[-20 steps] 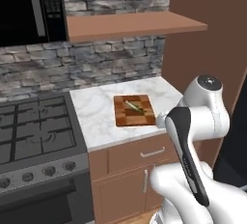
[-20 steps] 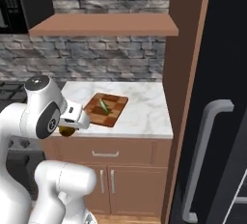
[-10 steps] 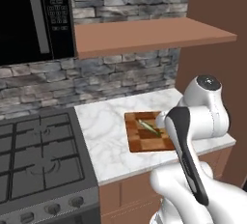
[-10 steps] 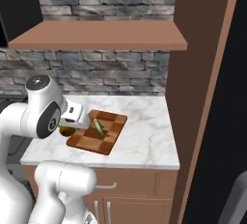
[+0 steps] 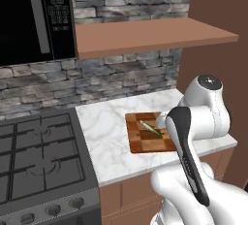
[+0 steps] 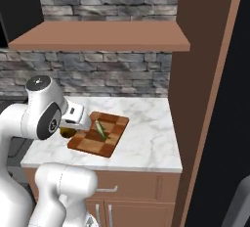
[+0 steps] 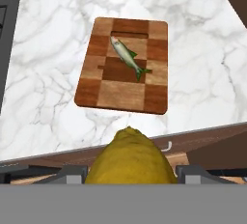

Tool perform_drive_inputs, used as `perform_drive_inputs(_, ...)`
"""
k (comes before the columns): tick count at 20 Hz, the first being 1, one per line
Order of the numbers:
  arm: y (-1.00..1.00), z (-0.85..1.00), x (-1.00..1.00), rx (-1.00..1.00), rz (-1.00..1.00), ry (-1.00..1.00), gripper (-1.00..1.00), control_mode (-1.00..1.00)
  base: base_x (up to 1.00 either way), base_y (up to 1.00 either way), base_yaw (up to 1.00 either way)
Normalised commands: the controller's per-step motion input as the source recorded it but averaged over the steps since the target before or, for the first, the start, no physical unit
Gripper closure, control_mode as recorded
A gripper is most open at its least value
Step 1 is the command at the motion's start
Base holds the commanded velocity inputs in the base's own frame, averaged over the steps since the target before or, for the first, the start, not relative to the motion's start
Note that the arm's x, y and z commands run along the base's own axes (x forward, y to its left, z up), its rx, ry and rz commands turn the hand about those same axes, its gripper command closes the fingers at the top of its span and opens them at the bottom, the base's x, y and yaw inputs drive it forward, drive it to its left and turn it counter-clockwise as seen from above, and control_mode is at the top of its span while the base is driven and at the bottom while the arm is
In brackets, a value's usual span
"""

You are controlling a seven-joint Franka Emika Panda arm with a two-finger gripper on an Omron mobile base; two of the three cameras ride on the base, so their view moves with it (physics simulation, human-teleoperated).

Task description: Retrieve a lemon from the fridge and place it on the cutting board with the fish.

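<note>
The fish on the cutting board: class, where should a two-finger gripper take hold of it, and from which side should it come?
Grip the fish across its thicker middle, coming straight down from above. It lies flat and diagonal on the cutting board, so the fingers should turn to straddle its slim body; the thin tail offers little hold.

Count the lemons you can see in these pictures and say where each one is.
1. The lemon sits between the gripper fingers, short of the counter edge, not yet over the cutting board. Others may be hidden.
</note>
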Motion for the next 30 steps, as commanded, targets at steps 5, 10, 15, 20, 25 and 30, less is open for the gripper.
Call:
perform_drive_inputs(5, 0.00, 0.00, 0.00, 0.00, 0.00, 0.00, 1.00, 1.00, 0.04, 0.03, 0.00)
perform_drive_inputs(10, 0.00, 0.00, 0.00, 0.00, 0.00, 0.00, 1.00, 1.00, 0.27, 0.17, -0.08)
perform_drive_inputs(15, 0.00, 0.00, 0.00, 0.00, 0.00, 0.00, 1.00, 1.00, 0.60, 0.15, -0.10)
perform_drive_inputs(20, 0.00, 0.00, 0.00, 0.00, 0.00, 0.00, 1.00, 1.00, 0.02, 0.01, -0.01)
perform_drive_inputs(25, 0.00, 0.00, 0.00, 0.00, 0.00, 0.00, 1.00, 1.00, 0.01, 0.02, 0.00)
perform_drive_inputs(30, 0.00, 0.00, 0.00, 0.00, 0.00, 0.00, 1.00, 1.00, 0.00, 0.00, 0.00)
